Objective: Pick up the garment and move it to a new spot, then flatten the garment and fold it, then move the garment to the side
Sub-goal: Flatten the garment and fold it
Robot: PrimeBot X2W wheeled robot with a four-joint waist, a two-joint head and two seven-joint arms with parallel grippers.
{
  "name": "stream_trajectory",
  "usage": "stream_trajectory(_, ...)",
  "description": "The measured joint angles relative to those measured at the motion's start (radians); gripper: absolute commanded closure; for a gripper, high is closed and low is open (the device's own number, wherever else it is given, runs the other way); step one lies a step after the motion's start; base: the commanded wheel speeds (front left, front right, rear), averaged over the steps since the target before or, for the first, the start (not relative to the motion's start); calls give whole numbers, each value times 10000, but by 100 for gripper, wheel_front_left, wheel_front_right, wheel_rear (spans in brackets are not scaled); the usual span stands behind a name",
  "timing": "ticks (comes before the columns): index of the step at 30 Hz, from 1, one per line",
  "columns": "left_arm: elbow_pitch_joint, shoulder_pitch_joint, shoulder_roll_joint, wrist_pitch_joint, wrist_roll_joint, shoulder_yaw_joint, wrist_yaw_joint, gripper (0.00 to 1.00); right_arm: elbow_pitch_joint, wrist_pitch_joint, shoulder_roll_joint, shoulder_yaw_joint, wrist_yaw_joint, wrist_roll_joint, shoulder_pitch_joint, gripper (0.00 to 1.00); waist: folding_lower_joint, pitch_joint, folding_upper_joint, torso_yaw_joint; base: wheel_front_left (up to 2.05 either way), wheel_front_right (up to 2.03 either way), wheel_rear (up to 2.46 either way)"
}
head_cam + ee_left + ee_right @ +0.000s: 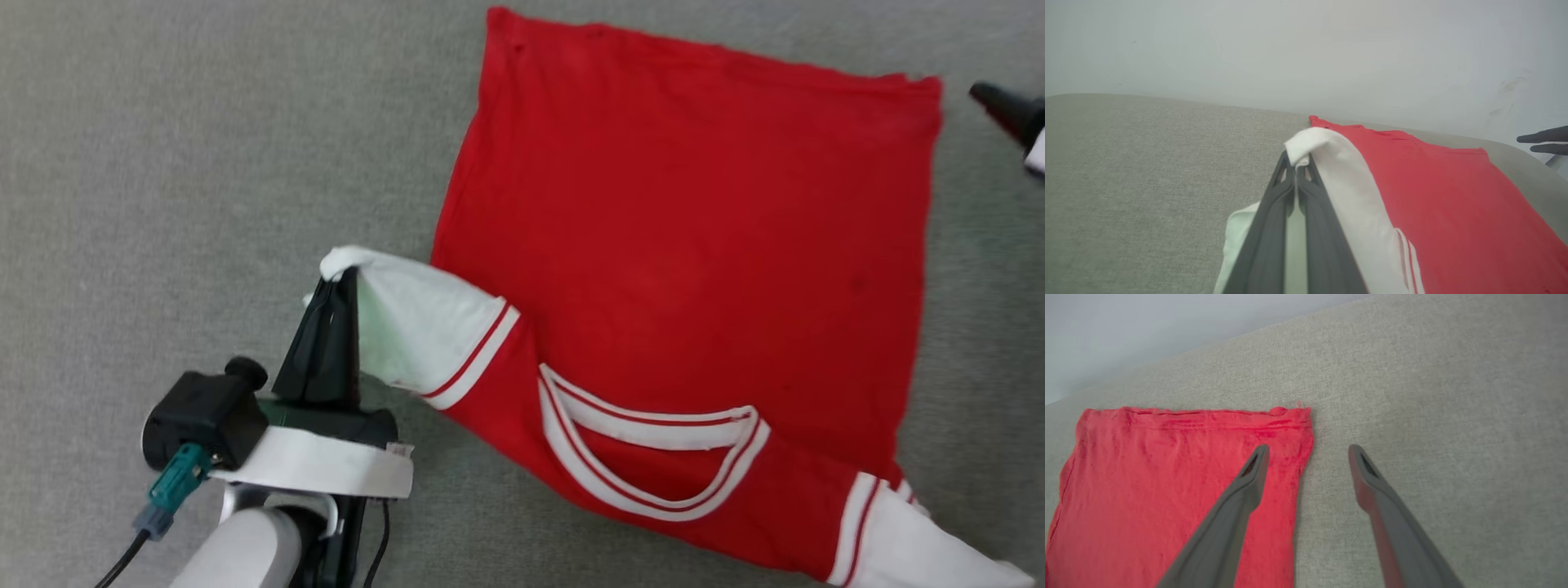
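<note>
The garment [686, 269], a red T-shirt with white sleeves and striped collar trim, lies spread on the grey surface with its plain side up; lettering and number are hidden. My left gripper [333, 282] is shut on the tip of the white left-hand sleeve [416, 327], lifting it off the surface; in the left wrist view the garment [1453, 212] stretches away right of the left gripper [1296, 161] and the pinched sleeve [1339, 171]. My right gripper [1308, 451] is open above the garment's [1167, 486] far hem corner, and pokes in at the head view's right edge [1008, 110].
A grey fabric-covered surface [163, 163] lies under everything, with wide free room to the left of the shirt. A pale wall [1290, 49] rises behind its far edge. The other white sleeve [922, 547] lies flat at the lower right.
</note>
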Motion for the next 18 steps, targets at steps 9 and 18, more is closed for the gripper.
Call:
stream_trajectory(9, -61, -1127, -326, -63, 364, -407, -359, 100, 853, 1331, 257, -790, 0, -1471, -1545, 0, 0, 1398, 0, 948, 0, 0, 0)
stream_trajectory(18, 341, -1220, -523, -132, 339, -545, -489, 100, 1221, 1998, 364, -1649, 4, -2282, -1847, 100, -2, 1524, 0, 1208, 0, 0, 0)
